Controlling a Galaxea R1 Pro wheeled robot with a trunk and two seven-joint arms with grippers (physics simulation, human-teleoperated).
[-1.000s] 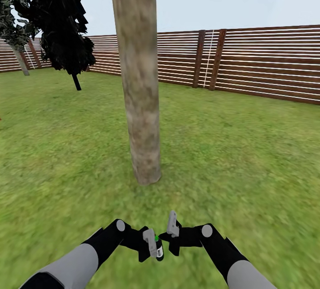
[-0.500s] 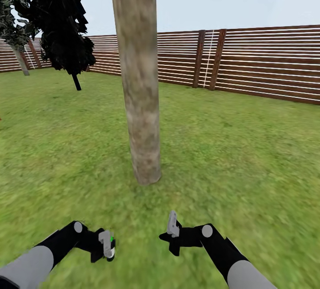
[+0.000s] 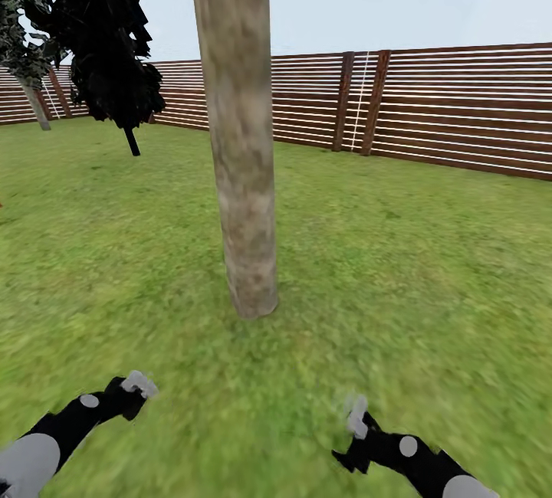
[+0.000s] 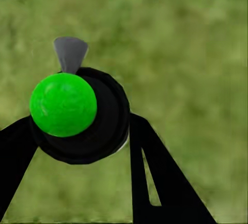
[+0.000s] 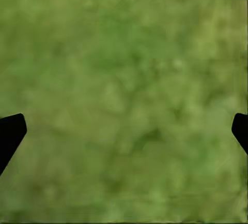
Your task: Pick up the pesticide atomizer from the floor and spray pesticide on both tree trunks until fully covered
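One thick tree trunk [image 3: 244, 138], mottled grey-tan, stands centre frame on grass [image 3: 399, 268]. Left gripper [image 4: 85, 131] clamps one round black atomizer [image 4: 103, 125] with green cap. Right gripper [image 5: 124, 131] spread wide, empty.

Tree trunk [image 3: 244, 138]: its upper part is cut off by the head view's top edge, so no crown is visible. Black conifer [image 3: 100, 31], beside the trunk: also cropped at the top edge. Pesticide atomizer [image 4: 77, 115]: seen end-on in the left wrist view, its body partly hidden behind its own green cap. Right claw [image 5: 124, 136]: finger tips cropped at the side edges. Grass [image 5: 124, 79]: blurred throughout.
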